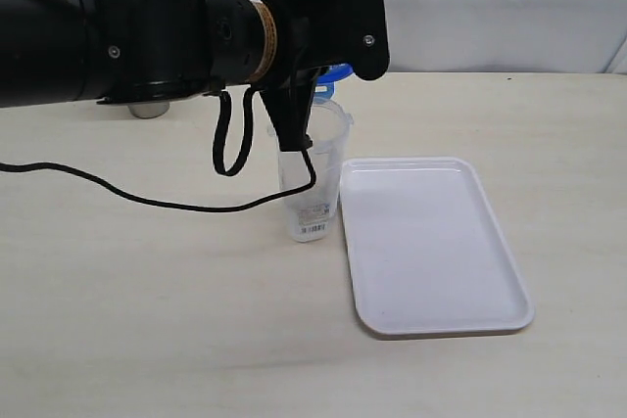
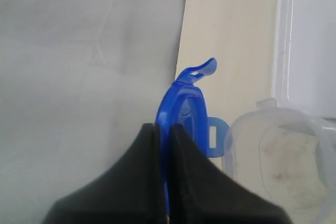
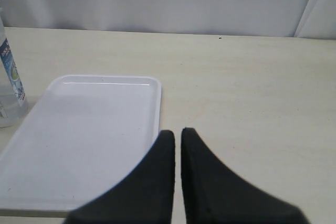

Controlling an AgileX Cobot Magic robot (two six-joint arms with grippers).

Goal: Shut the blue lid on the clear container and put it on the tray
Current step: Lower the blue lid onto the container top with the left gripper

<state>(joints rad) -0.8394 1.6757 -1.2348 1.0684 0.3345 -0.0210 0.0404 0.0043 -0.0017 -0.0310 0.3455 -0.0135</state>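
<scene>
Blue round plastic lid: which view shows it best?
Left wrist view: the blue lid, close, pinched in the left gripper. Exterior view shows a sliver behind the arm; right wrist view, almost nothing.

No lettering can be read in any view. The clear container (image 1: 328,154) carries a white label (image 1: 312,216) low on its side, with dark barcode-like strokes and rows of small print, all too small to make out. In the right wrist view a printed strip (image 3: 13,77) in blue and green runs up the wall of that container, its characters too blurred to read
</scene>
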